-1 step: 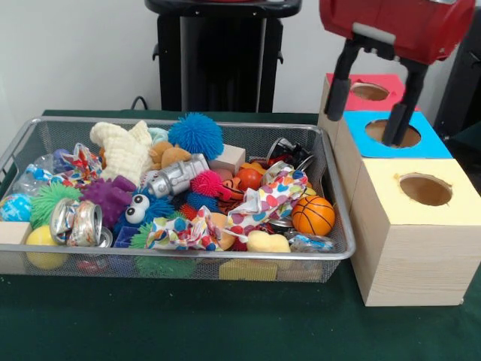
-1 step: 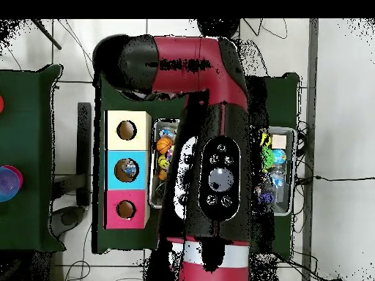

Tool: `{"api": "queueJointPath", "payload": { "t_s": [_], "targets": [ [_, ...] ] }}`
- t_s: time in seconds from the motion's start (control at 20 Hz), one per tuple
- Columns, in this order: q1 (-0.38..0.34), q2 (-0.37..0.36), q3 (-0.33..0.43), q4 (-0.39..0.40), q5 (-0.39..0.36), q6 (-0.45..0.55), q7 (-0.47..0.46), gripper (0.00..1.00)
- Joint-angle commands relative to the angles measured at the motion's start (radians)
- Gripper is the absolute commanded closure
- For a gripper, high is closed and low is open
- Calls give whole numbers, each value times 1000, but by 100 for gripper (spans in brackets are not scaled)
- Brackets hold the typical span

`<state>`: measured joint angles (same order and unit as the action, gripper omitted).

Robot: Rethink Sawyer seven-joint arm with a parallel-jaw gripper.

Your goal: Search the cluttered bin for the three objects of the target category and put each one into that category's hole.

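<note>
Clutter fills the wire mesh bin (image 1: 331, 162) on the green table (image 1: 225, 323), and the three boxes standing in a row just beside the bin serve as the landmark. The end effector (image 1: 368, 105) hangs near the front end of the yellow-topped box, with its two black fingers (image 1: 396, 113) spread apart and nothing between them; one fingertip reaches down in front of the blue-topped box's hole, the other stands toward the red-topped box (image 1: 368, 90) behind it. In the overhead view something small and bluish shows inside the blue box's hole, though what it is cannot be told. The yellow-topped box (image 1: 421, 192) is the nearest of the row, its hole dark. Inside the bin, closest to the yellow-topped box, lies a small basketball (image 1: 313, 216), with a polka-dot cloth (image 1: 263, 203) against it and a yellow sponge piece (image 1: 267, 242) in front. Farther from the boxes sit a blue spiky ball (image 1: 195, 135), a pink spiky ball (image 1: 207, 183), a silver toy robot (image 1: 176, 177), a cream knitted piece (image 1: 124, 150), a purple fuzzy toy (image 1: 109, 197), a green spiky ball (image 1: 52, 201) and a crushed can (image 1: 75, 223). The red arm (image 2: 205, 146) covers most of the bin from above.
</note>
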<state>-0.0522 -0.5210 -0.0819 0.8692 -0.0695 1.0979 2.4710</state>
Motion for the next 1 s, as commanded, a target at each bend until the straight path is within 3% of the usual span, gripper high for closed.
{"api": "queueJointPath", "payload": {
  "t_s": [0.05,0.35,0.6,1.0],
  "targets": [
    [-39,-44,14,291,3,-96,34,0],
    [-17,-71,-13,392,2,-147,90,0],
    [-33,-93,1,480,-3,-195,31,0],
    [-63,-112,48,623,82,-257,64,0]
  ]
}}
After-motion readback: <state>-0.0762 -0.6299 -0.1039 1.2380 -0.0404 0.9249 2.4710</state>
